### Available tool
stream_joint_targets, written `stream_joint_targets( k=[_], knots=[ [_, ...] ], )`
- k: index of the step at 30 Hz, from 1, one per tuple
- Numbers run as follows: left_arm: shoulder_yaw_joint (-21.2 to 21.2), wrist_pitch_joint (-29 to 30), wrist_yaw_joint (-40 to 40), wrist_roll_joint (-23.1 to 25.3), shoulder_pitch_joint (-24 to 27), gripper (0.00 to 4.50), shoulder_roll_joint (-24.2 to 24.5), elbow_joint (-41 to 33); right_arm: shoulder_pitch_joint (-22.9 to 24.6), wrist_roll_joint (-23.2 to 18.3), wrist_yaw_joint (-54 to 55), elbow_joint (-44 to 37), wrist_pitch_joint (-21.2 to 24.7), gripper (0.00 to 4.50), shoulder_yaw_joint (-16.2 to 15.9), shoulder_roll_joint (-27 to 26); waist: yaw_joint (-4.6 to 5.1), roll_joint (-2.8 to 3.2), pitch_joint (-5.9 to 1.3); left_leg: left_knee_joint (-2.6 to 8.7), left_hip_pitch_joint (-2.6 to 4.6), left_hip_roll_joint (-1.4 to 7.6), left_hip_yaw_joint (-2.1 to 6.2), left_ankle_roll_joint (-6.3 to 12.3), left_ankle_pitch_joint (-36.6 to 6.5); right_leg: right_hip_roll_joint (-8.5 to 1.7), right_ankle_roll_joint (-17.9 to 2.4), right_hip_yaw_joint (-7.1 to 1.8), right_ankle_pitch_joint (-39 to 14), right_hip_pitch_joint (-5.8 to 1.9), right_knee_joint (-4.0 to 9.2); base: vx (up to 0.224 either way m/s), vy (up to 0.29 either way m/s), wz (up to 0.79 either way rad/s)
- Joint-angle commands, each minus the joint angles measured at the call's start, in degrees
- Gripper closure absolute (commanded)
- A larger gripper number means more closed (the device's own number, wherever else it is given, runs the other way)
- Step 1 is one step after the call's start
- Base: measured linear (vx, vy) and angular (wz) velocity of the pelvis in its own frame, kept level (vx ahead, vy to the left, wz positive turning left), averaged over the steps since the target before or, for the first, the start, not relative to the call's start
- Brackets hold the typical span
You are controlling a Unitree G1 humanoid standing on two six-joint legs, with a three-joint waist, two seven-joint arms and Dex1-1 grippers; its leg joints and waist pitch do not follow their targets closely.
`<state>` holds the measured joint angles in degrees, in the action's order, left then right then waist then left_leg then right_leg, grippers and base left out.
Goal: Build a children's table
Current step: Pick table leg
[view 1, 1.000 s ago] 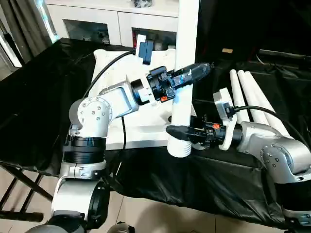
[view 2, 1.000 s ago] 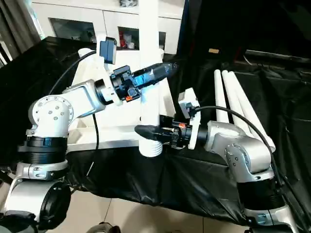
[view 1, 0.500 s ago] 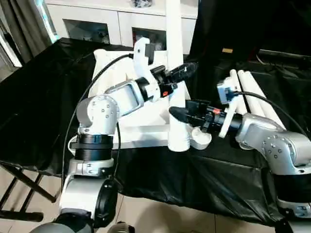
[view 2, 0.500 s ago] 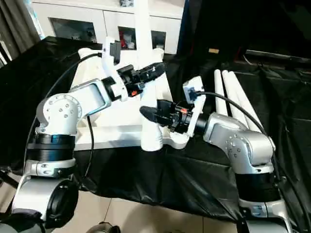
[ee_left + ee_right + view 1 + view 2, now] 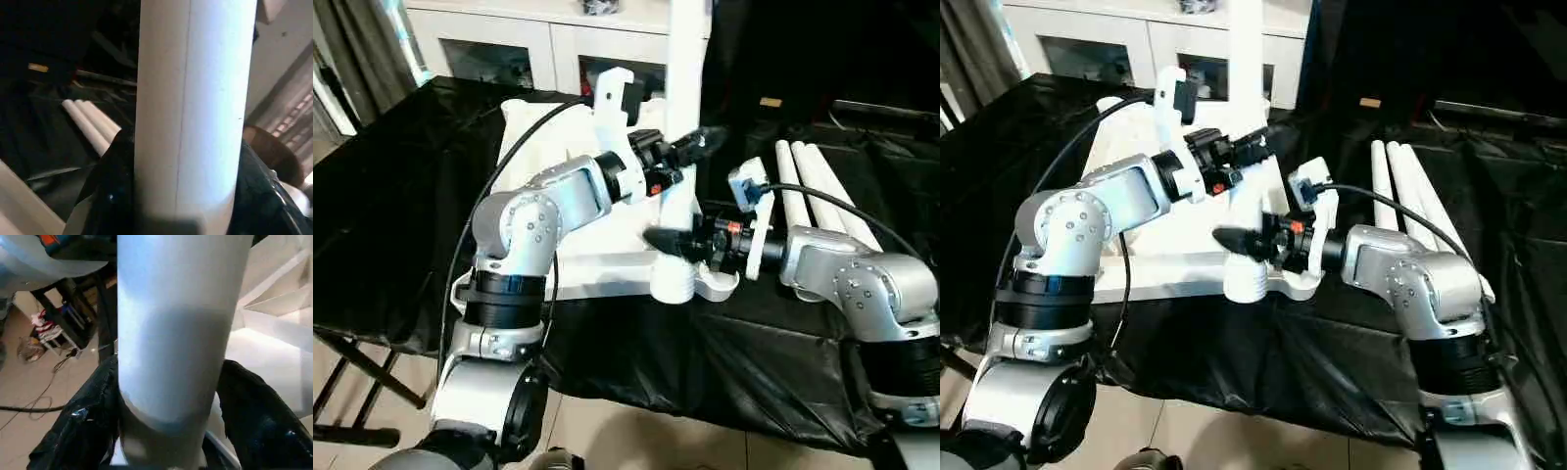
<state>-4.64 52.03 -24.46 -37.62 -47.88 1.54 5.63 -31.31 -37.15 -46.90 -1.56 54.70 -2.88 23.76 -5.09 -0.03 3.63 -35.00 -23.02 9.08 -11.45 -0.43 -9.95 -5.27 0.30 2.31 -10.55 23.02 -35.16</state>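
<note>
Standing upright at the near right corner of the upside-down tabletop [image 5: 563, 240], the leg [image 5: 683, 117] had its ribbed lower end right at the rounded corner socket [image 5: 713, 285], on the near edge of the black-draped surface [image 5: 401, 206]. Compared to a second ago that's a real change: back then the leg's bottom hung out past the tabletop's near edge, and the socket was hidden behind it. It had since shifted so the socket showed just beside the leg's foot, so I'd say the lining-up part was mostly done and pushing it in was what's left. Couldn't tell if it was actually seated yet, though.

Left tool [image 5: 697, 147] was clamped on the leg partway up, fingers either side of the tube in the wrist shot. Right tool [image 5: 668, 242] was wrapped around it low down, just above the ribbed end, also grasping the leg. It had moved back from the near edge compared to a second ago, at about the same height.

Three spare legs [image 5: 808, 191] lay side by side toward the right edge of the surface, well apart from the action. A white cabinet [image 5: 509, 44] with glass doors sat behind the far edge.

Nothing really blocked the socket except the right tool itself, which crowded that corner pretty tightly, so pressing down could get awkward.
</note>
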Motion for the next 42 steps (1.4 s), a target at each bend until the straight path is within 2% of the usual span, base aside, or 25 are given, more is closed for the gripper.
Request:
stream_joint_targets(
  k=[1,15,16,20,22,24,26,34,35,36,40,41,42],
  knots=[
    [0.39,0.45,-1.13,-1.55,-0.19,2.65,0.02,-1.96,-0.77,-0.84,-1.75,0.15,0.7,1.47,-0.82,1.07,-0.01,-0.95,-4.57,3.68,1.71,3.49,1.58,1.45,-5.9,-3.08,-13.04,-1.89,-7.0,-2.88,3.58,0.0,0.0,0.0],
    [2.72,2.46,-5.52,-3.05,0.63,2.65,1.36,-3.93,-0.49,-1.62,-6.09,0.05,1.1,1.47,-2.05,2.18,0.0,-0.94,-4.61,3.57,1.69,3.45,1.55,1.83,-5.35,-3.02,-13.49,-1.89,-6.4,-2.87,3.46,0.0,0.0,0.0],
    [2.89,2.57,-5.75,-3.06,0.62,2.65,1.52,-3.98,-0.47,-1.53,-6.22,0.05,1.09,1.75,-2.17,2.22,0.0,-0.68,-4.63,3.57,1.76,3.46,1.56,1.68,-5.55,-3.02,-13.52,-1.9,-6.36,-2.82,3.51,0.0,0.0,0.0],
    [3.09,2.84,-6.29,-2.95,0.5,2.65,1.7,-3.96,-0.2,-1.2,-6.72,-0.19,1.13,1.85,-2.71,2.51,-0.01,-0.63,-4.66,3.59,1.79,3.47,1.61,1.37,-5.73,-3.0,-13.79,-1.86,-5.79,-2.88,3.41,0.0,0.0,0.0],
    [3.21,2.88,-6.6,-2.89,0.39,2.65,1.83,-3.81,-0.07,-1.08,-6.83,-0.18,1.08,2.2,-2.75,2.52,-0.04,-0.65,-4.69,3.55,1.72,3.42,1.6,1.4,-5.58,-3.02,-13.89,-1.86,-5.36,-2.97,3.37,0.0,0.0,0.0],
    [3.38,2.79,-6.78,-2.8,0.32,2.65,1.93,-3.66,-0.01,-0.99,-6.94,-0.11,1.03,2.26,-2.83,2.59,-0.03,-0.61,-4.69,3.57,1.74,3.43,1.62,1.4,-5.74,-3.0,-13.88,-1.85,-5.58,-2.96,3.39,0.0,0.0,0.0],
    [3.4,2.86,-6.92,-2.97,0.27,2.65,2.0,-3.58,0.24,-1.03,-7.03,-0.35,1.05,2.54,-3.02,2.7,-0.06,-0.52,-4.69,3.56,1.74,3.45,1.64,1.32,-5.62,-3.03,-14.01,-1.85,-5.24,-2.97,3.34,0.0,0.0,0.0],
    [3.14,3.12,-5.42,-2.11,-0.06,2.65,2.04,-3.04,0.98,-0.76,-7.15,-0.82,1.0,2.61,-3.17,2.73,0.01,-0.49,-4.72,3.54,1.77,3.45,1.64,1.16,-6.04,-3.0,-14.26,-1.86,-5.03,-3.0,3.33,0.0,0.0,0.0],
    [2.76,2.93,-5.5,-2.43,-0.16,2.3,1.71,-2.73,0.99,-0.74,-7.15,-0.87,0.99,2.61,-3.13,2.73,-0.02,-0.25,-4.71,3.56,1.76,3.47,1.69,1.09,-6.05,-3.0,-14.27,-1.86,-4.98,-2.99,3.28,0.0,0.0,0.0],
    [2.26,2.54,-5.75,-2.88,-0.32,2.09,1.38,-2.48,1.04,-0.73,-7.06,-0.96,0.94,2.61,-2.98,2.7,0.07,-0.29,-4.67,3.57,1.77,3.44,1.67,0.98,-6.41,-2.92,-14.18,-1.84,-5.22,-2.96,3.4,0.0,0.0,0.0],
    [-0.47,1.03,-6.02,-5.48,-1.35,1.75,-0.25,-2.45,1.2,-0.61,-6.72,-0.85,0.55,2.61,-2.46,2.68,0.07,-0.21,-4.72,3.54,1.73,3.42,1.67,0.77,-6.66,-2.96,-14.67,-1.83,-4.63,-3.08,3.43,0.0,0.0,0.0],
    [-2.74,-1.42,-4.9,-6.42,-2.49,1.61,-1.85,-2.03,1.26,-0.2,-6.08,-0.63,-0.17,2.61,-1.88,2.55,0.03,0.49,-4.73,3.52,1.77,3.4,1.78,0.7,-6.93,-2.97,-14.72,-1.82,-4.41,-3.04,3.42,0.0,0.0,0.0],
    [-2.74,-1.42,-4.9,-6.42,-2.49,1.54,-1.85,-2.03,1.26,-0.2,-6.08,-0.63,-0.17,2.61,-1.88,2.55,0.18,0.18,-4.69,3.52,1.71,3.38,1.69,0.68,-7.25,-2.89,-14.73,-1.83,-4.26,-3.07,3.58,0.0,0.0,0.0]
  ],
)
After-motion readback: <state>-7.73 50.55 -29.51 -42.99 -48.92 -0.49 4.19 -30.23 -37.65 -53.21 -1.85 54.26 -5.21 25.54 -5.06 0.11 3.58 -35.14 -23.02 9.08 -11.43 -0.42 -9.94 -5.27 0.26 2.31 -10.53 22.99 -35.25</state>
